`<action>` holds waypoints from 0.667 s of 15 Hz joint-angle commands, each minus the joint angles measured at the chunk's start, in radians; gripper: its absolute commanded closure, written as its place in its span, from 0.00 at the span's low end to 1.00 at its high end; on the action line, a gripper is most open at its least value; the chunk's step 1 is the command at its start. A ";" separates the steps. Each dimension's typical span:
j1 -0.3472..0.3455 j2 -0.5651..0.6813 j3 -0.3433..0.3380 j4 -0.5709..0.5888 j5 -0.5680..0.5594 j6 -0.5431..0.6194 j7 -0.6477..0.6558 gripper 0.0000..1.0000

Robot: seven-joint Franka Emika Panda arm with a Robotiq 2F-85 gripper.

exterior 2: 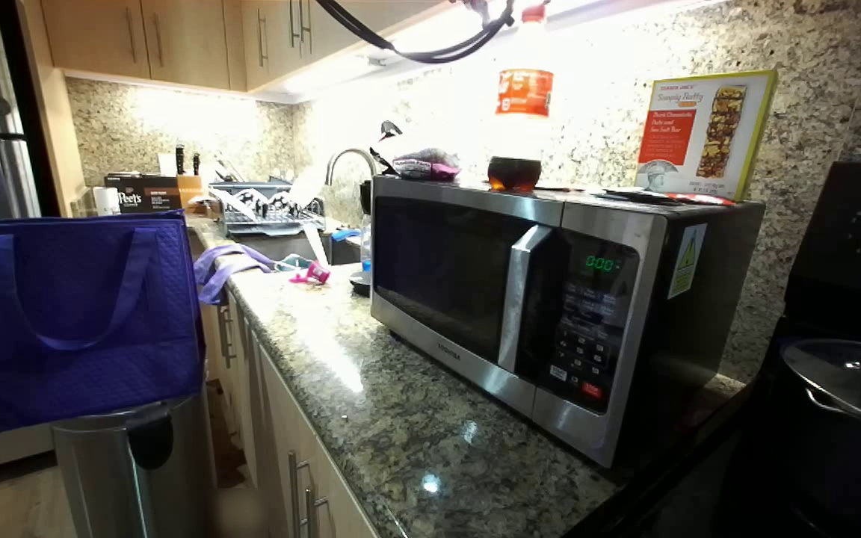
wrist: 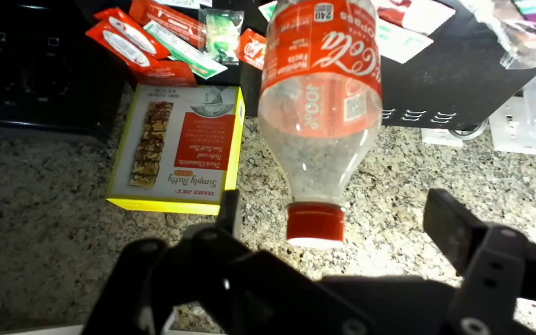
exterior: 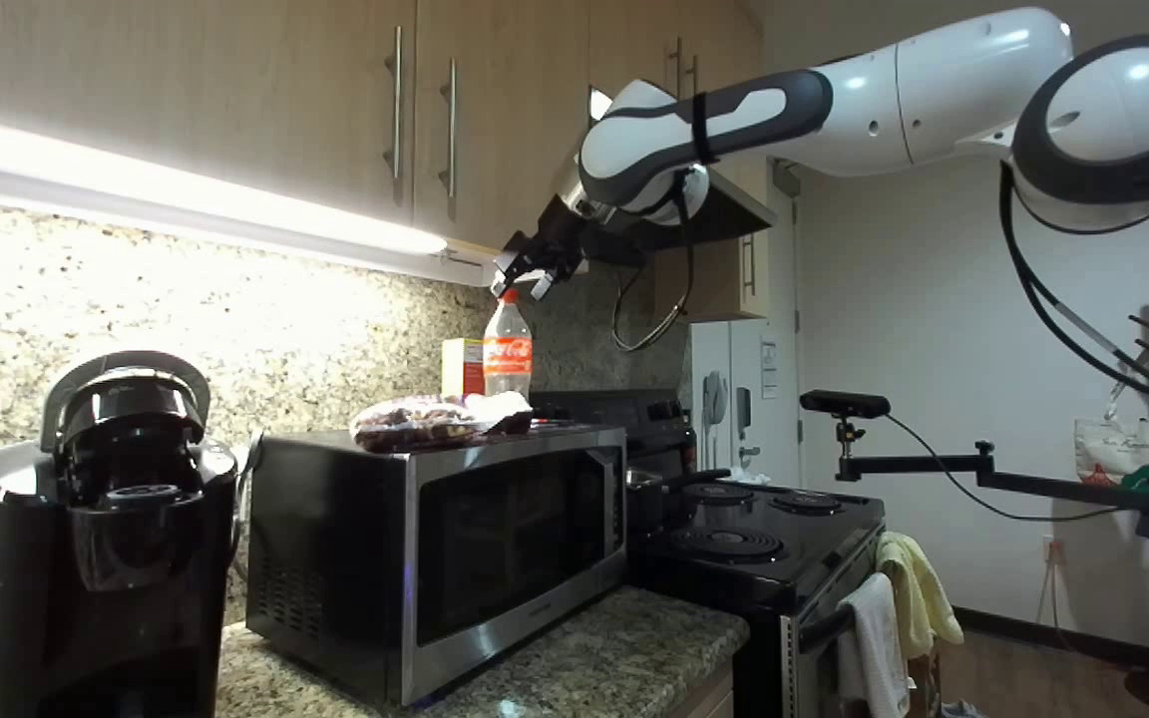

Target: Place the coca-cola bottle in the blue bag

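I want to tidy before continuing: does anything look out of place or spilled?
The blue bag looks odd: it seems perched on a metal bin, one bottom corner overhanging, so possibly unsteady. Loose packets lie scattered on the microwave. The coca-cola bottle stands upright, and no spill shows.

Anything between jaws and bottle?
Nothing visible: in the wrist view, the cap of the bottle shows between the open jaws, a gap either side. The box stands off to one side, its top below the cap.
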 commanded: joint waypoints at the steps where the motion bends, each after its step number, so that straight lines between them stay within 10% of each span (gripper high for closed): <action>1: -0.035 0.065 0.025 0.076 0.078 0.018 -0.095 0.25; 10: -0.040 0.099 0.025 0.121 0.091 0.018 -0.104 0.80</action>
